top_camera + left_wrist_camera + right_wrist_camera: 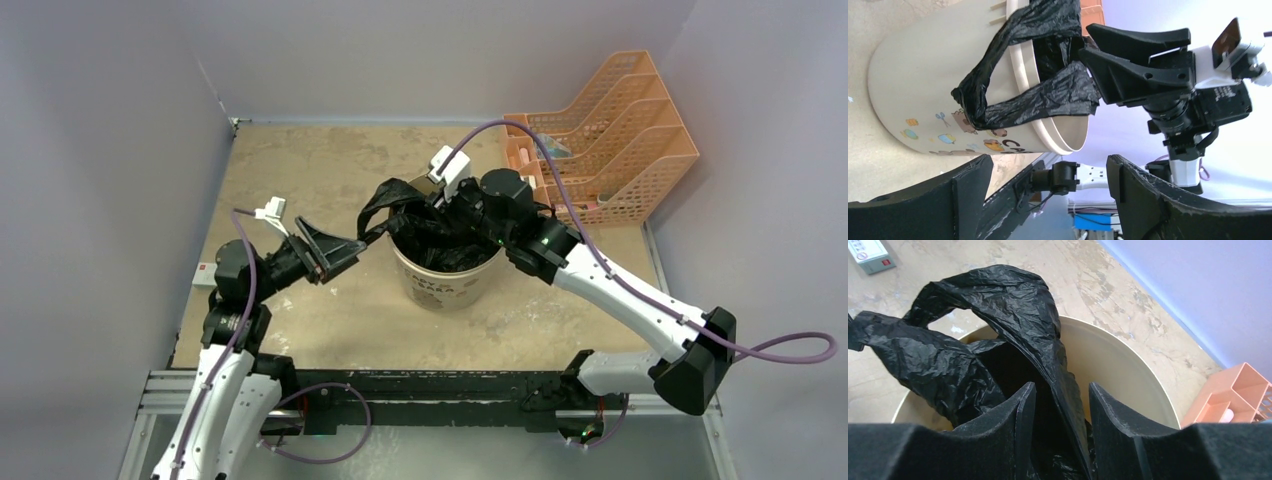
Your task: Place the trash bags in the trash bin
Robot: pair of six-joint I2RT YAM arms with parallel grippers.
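The cream trash bin (445, 285) stands mid-table with cartoon marks on its wall (943, 90). A black crinkly trash bag (440, 240) fills its mouth, and one loop handle (378, 203) drapes over the left rim (1023, 102). My right gripper (1060, 395) hangs over the bin's opening (447, 212). Its jaws stand apart, and a fold of the bag (1048, 355) runs loose between them. My left gripper (1048, 165) is open and empty just left of the bin (335, 255), near the loop's end.
An orange mesh desk organiser (610, 140) stands at the back right, its corner (1233, 395) close behind the bin. A small white box (203, 275) lies at the table's left edge (870, 255). Grey walls enclose the table. A black rail (430, 385) runs along the front.
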